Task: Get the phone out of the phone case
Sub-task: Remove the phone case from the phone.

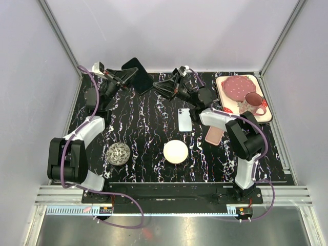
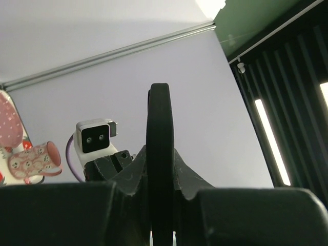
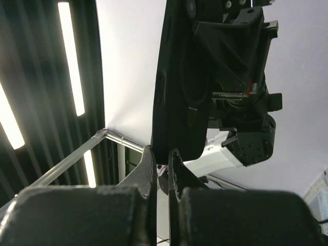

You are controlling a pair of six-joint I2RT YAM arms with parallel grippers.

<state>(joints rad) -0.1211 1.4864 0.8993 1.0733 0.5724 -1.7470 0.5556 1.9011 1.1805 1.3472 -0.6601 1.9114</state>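
Observation:
A black phone case (image 1: pixel 139 72) is held off the table at the back. My left gripper (image 1: pixel 127 77) is shut on its left side. In the left wrist view the case (image 2: pixel 160 133) stands edge-on between that gripper's (image 2: pixel 160 205) jaws. My right gripper (image 1: pixel 157 84) meets the case's lower right corner. In the right wrist view the case (image 3: pixel 179 77) shows its side buttons, and its lower end sits between the nearly closed tips of that gripper (image 3: pixel 162 154). I cannot tell whether a phone is inside. A light-blue phone (image 1: pixel 185 119) lies flat on the table.
A pink case (image 1: pixel 214 134) lies right of the blue phone, partly under the right arm. A white round dish (image 1: pixel 176 151) and a patterned ball (image 1: pixel 119 154) sit near the front. A cream tray (image 1: pixel 229 82) with a mug (image 1: pixel 252 105) is at the back right.

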